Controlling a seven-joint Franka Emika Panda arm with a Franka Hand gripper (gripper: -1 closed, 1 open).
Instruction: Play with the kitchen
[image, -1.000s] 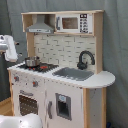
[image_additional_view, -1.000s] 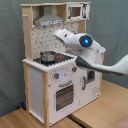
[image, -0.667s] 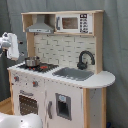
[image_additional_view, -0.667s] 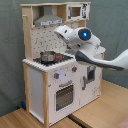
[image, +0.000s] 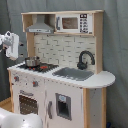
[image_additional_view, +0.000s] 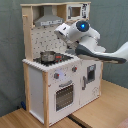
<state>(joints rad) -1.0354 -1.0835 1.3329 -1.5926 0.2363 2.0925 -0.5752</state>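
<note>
The kitchen is a light-wood and white toy unit with a hood, a microwave, a grey sink and a black faucet. A small metal pot stands on the black hob. In the second exterior view the same pot sits on the kitchen countertop. My gripper hangs short of the hob, in front of the pegboard and higher than the pot, touching nothing. In the first exterior view the gripper shows at the left edge.
The white arm with a blue light reaches in from the second exterior view's right, in front of the kitchen unit. The oven door is closed. A grey curtain hangs behind, and the unit stands on a wooden table top.
The arm has shifted slightly sideways in front of the kitchen unit, keeping the gripper higher than the pot. The pot and the kitchen have not moved.
</note>
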